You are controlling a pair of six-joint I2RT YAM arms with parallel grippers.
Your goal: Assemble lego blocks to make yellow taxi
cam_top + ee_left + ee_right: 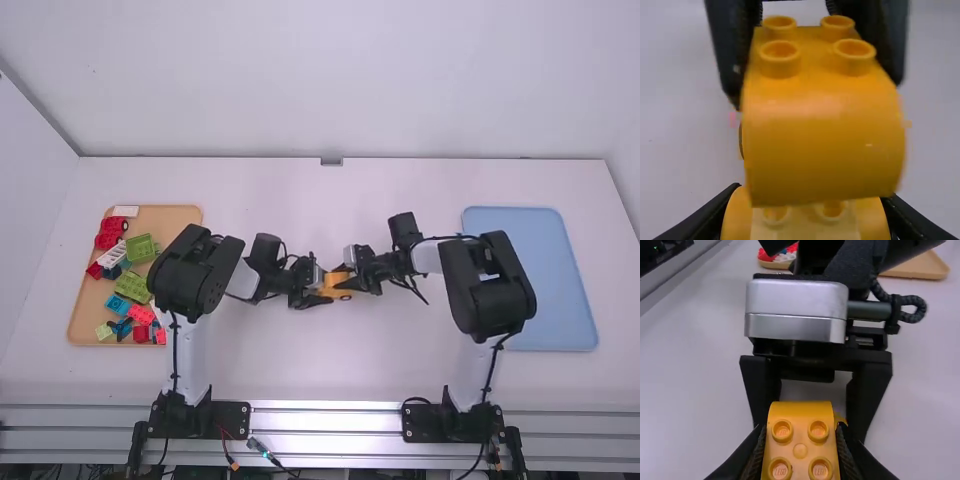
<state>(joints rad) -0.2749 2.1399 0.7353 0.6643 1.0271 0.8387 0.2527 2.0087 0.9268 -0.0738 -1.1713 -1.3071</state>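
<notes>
At the middle of the white table [330, 370], a curved yellow block [825, 145] is clamped by the right gripper [346, 281], and right beside it another yellow piece [815, 227] is pinched by the left gripper [322, 288]. Over on the left, colourful blocks [131, 286] are held in a tan tray [84, 318]; on the right, a blue tray [560, 290] is seen.

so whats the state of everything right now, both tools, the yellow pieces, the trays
right tool, closed on the curved yellow block
left tool, closed on the other yellow piece
curved yellow block, four studs uncovered
tan tray, holding blocks
blue tray, flat on the table
</notes>
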